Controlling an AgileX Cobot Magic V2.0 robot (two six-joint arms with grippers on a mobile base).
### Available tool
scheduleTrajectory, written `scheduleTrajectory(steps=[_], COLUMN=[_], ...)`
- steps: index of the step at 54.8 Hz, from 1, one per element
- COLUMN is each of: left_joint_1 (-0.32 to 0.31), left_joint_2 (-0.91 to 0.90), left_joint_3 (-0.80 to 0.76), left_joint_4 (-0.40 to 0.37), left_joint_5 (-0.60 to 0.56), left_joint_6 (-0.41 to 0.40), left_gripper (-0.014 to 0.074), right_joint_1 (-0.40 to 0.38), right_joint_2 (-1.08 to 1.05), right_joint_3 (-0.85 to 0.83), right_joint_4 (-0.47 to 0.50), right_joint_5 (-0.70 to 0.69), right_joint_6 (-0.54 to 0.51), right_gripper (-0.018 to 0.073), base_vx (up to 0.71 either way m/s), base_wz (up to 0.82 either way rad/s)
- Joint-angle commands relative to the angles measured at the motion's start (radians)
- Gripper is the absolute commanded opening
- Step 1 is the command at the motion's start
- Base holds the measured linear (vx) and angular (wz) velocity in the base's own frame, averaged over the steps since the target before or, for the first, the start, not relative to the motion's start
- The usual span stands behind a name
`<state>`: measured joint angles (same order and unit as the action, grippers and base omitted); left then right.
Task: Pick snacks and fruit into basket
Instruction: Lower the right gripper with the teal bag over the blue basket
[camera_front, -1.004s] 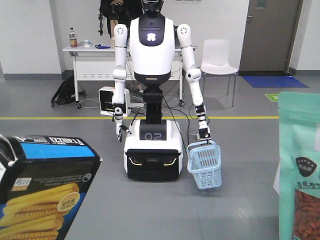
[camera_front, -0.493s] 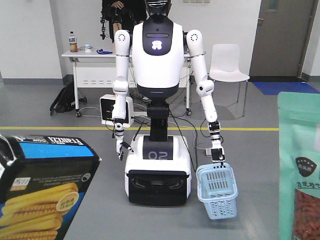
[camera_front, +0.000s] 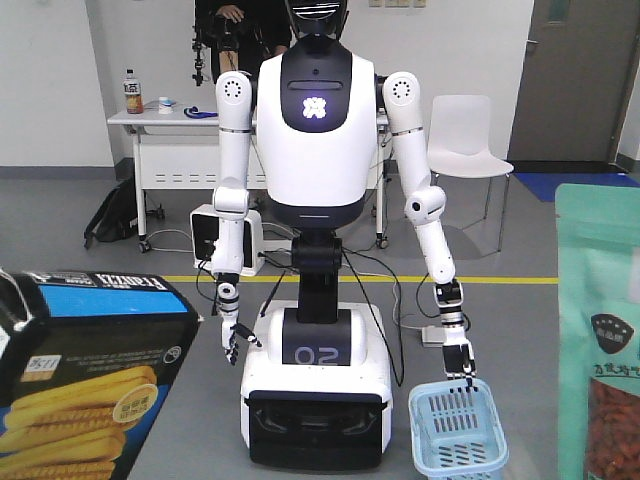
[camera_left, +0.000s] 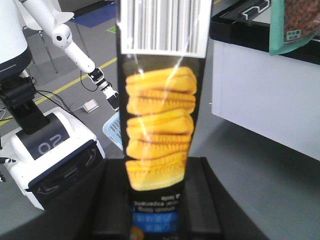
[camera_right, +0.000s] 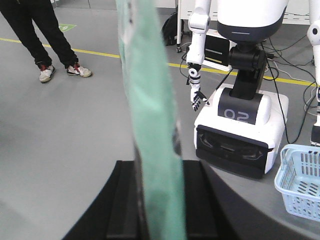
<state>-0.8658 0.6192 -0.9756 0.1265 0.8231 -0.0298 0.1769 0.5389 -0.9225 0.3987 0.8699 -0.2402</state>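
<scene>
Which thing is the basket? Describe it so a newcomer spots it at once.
Find the white robot marked 02 standing mid-floor in the front view. Follow the arm on the picture's right down to its hand; the basket hangs there, beside the wheeled base. It is the only pale blue, slotted, open-topped thing; the nearby teal pouch is a flat bag.

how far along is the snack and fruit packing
Done: nothing; the basket looks empty. In hand: left gripper holds the Franzzi box, right gripper holds the teal pouch. Left: both snacks into the basket, plus fruit, none in view.
</scene>
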Motion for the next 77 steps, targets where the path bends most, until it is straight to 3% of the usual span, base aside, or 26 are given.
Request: scheduleTrajectory(steps=[1, 43, 77], left_joint_1=[0.003, 0.003, 0.003], left_joint_2=[0.005, 0.005, 0.005], left_joint_3=[-0.037, -0.037, -0.037], left_joint_4=[0.007, 0.007, 0.007], left_joint_5=[-0.097, -0.097, -0.097], left_joint_6=[-0.002, -0.002, -0.002], left_gripper=[-0.001, -0.001, -0.001], right_joint_1=[0.001, 0.001, 0.001], right_joint_2=[0.005, 0.005, 0.005], right_joint_3=[-0.034, -0.034, -0.034], right_joint_4=[0.024, 0.024, 0.024], right_joint_5=[-0.087, -0.088, -0.088], right_joint_6=[-0.011, -0.011, -0.011], right_gripper=[-0.0007, -0.0007, -0.0007], base_vx=[0.47, 0.4, 0.22], base_wz=[0.01, 0.02, -0.02])
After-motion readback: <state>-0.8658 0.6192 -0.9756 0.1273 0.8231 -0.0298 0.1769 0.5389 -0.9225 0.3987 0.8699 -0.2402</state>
